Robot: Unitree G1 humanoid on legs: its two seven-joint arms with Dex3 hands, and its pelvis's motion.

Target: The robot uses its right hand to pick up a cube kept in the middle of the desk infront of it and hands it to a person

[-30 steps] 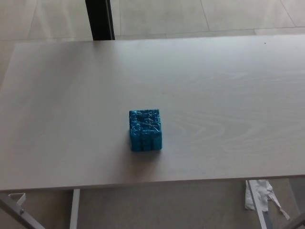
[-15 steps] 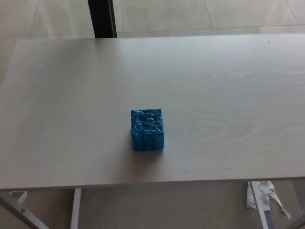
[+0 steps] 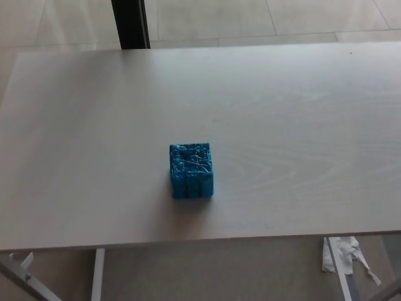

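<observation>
Looking down from the head camera, a pale wood-grain desk [image 3: 301,125] fills most of the frame, its near edge running across the lower part of the picture. A small blue cube [image 3: 191,170] sits on the desk just left of the frame's centre and a little below the middle, nearer the front edge than the back. Its top face looks rough and scribbled with lighter lines, and its front face shows vertical ridges. It stands flat and alone, with bare desk all around it.

Neither robot hand appears anywhere in the picture, so whether their fingers are spread or closed cannot be told, and nothing holds the cube.

Beyond the desk's far edge, light floor tiles [image 3: 250,19] show along the top of the frame, with a dark upright post [image 3: 130,24] at upper left. Below the front edge, a white desk leg [image 3: 98,274] shows at lower left, and a crumpled white scrap [image 3: 341,254] lies at lower right.
</observation>
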